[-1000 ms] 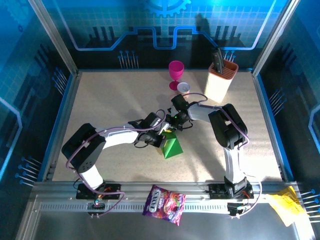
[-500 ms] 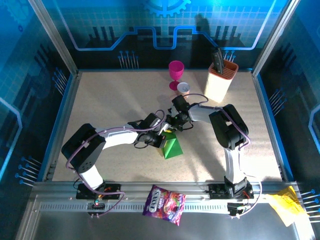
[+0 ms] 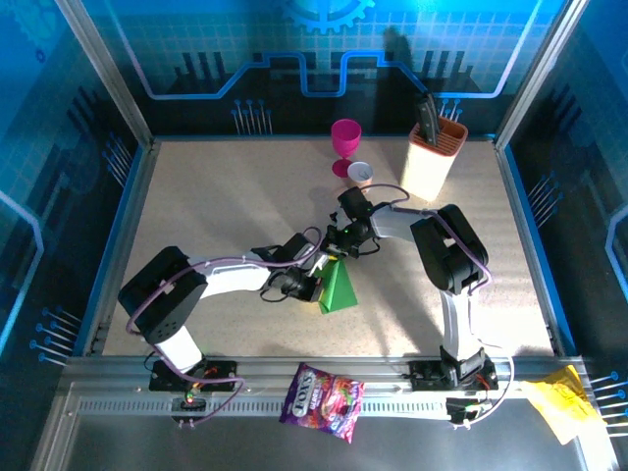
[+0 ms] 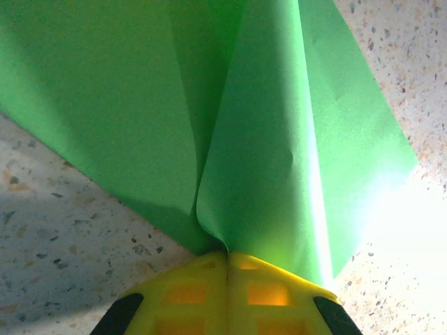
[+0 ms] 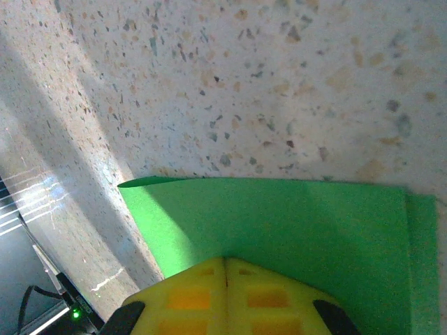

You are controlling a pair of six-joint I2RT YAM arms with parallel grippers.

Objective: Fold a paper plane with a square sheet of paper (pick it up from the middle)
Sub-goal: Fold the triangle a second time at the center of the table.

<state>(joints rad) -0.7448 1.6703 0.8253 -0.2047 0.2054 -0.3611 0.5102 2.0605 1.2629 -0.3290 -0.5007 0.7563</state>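
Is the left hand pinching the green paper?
Yes, the left hand is shut with the green paper caught at its tips.

Two arms: one at lower left (image 3: 221,275), one at right (image 3: 446,250). One green sheet (image 3: 340,288) at centre. At the upper middle, one pink goblet (image 3: 344,137), one white cup (image 3: 361,174), one holder (image 3: 432,165). Along the bottom, one snack bag (image 3: 322,401), one yellow paper (image 3: 554,404).

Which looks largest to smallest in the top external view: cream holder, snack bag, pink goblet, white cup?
1. cream holder and snack bag: too alike to rank
2. pink goblet
3. white cup
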